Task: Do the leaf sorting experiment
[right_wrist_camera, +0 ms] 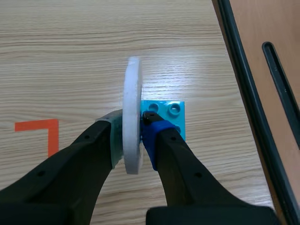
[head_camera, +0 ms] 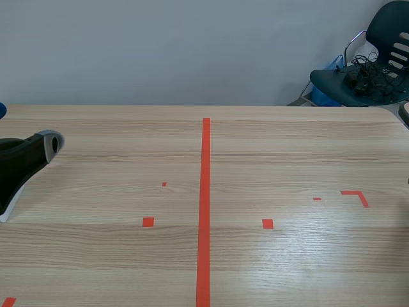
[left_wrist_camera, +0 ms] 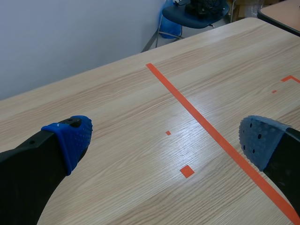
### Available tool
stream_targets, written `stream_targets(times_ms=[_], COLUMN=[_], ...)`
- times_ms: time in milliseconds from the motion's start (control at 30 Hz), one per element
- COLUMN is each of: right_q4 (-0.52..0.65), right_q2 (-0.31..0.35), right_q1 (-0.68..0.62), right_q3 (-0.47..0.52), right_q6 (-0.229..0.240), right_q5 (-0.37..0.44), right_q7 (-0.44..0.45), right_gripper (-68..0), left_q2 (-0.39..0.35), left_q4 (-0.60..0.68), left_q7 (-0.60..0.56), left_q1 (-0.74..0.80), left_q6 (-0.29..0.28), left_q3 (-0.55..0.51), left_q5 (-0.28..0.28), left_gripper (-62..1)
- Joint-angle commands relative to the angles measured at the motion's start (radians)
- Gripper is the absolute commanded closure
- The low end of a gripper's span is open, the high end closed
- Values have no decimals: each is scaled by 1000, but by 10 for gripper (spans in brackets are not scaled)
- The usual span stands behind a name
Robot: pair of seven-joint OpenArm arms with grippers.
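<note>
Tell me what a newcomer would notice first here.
The right gripper, shut on a white disc held on edge, with a blue brick on the table beside it. Next, the long red tape line down the table's middle, and the left gripper open above the table.

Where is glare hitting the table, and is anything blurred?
Left wrist view: bright sheen on the light wooden table ahead of the left pincer; right wrist view: pale glare band beside the flat white disc; scene view: faint sheen, nothing blurred.
</note>
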Motion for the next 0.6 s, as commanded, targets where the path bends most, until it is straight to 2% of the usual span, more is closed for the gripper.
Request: stream_targets(times_ms=[0,133,200,267,367,567], right_q4=[25,27,37,61,128,335], right_q2=[26,33,43,60,97,159], right_q1=[16,16,16,16,16,14], right_q3=[2,2,2,4,6,23], right_q6=[5,16,46,77,111,114], right_q5=[10,10,20,40,106,247], right_q7=[2,-12,-14,-25,-95,-255], right_gripper=[-130,-281,-367,-412,-460,-618], left_q2=[-3,-3,-3,-3,-3,-3], left_q4=[19,19,19,19,19,19], left_q7=[-15,-15,-15,-15,-15,-15], left_q1=[-8,-8,-8,-8,-8,-8], left_q6=[1,1,1,1,1,1], left_q3=[5,5,5,5,5,5], left_q5=[-10,-10,-10,-10,-10,-10], left_gripper=[-623,-623,-623,-623,-623,-623])
